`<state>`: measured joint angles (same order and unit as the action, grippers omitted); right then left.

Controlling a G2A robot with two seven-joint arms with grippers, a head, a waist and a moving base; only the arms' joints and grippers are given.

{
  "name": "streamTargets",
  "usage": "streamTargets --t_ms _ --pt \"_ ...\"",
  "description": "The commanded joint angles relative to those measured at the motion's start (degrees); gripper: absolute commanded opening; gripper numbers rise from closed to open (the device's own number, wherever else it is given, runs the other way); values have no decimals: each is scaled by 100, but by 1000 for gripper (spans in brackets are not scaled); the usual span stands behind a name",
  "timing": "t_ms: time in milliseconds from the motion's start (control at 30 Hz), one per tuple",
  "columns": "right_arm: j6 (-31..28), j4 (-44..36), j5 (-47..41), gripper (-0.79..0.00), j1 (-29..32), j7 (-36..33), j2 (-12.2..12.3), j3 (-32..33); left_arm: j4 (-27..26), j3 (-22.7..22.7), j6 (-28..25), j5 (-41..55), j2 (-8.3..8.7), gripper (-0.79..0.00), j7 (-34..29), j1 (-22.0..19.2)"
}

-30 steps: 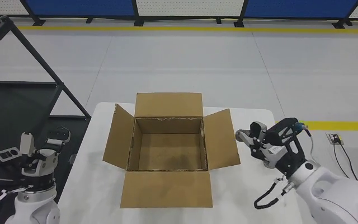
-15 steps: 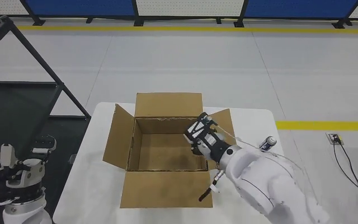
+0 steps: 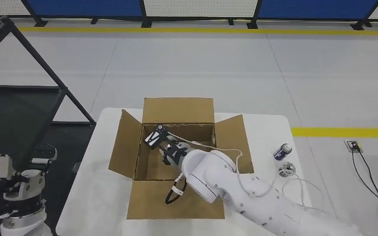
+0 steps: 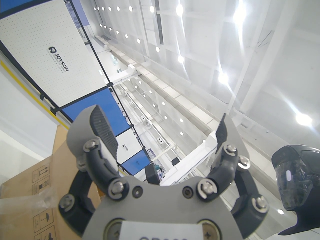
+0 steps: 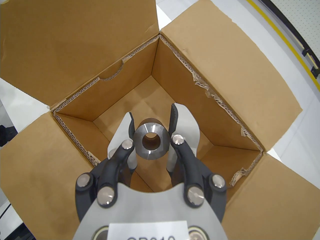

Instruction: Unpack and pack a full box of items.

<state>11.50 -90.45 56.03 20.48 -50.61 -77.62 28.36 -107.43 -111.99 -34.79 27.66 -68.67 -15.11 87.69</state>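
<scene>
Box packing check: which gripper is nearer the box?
Right. The right gripper hangs over the box's opening, holding a cylinder; the left gripper sits beyond the table's edge, apart from the box.

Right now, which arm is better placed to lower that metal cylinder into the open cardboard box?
Right. The right gripper is shut on the metal cylinder over the open box. The left gripper is open, empty and points up at the ceiling.
</scene>
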Motion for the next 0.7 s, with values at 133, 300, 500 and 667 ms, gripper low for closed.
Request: streamTargets --t_ms 133,300,500,667 --pt "8 -11 11 -785 5 -3 5 4 0 0 0 0 0 0 0 0" --pt "8 -11 11 -785 5 -3 5 4 0 0 0 0 0 0 0 0" --pt "-18 151 -57 -785 107 193 -13 83 0 0 0 0 0 0 0 0" --pt "-447 1065 -506 -785 -182 353 -283 6 0 0 0 0 0 0 0 0"
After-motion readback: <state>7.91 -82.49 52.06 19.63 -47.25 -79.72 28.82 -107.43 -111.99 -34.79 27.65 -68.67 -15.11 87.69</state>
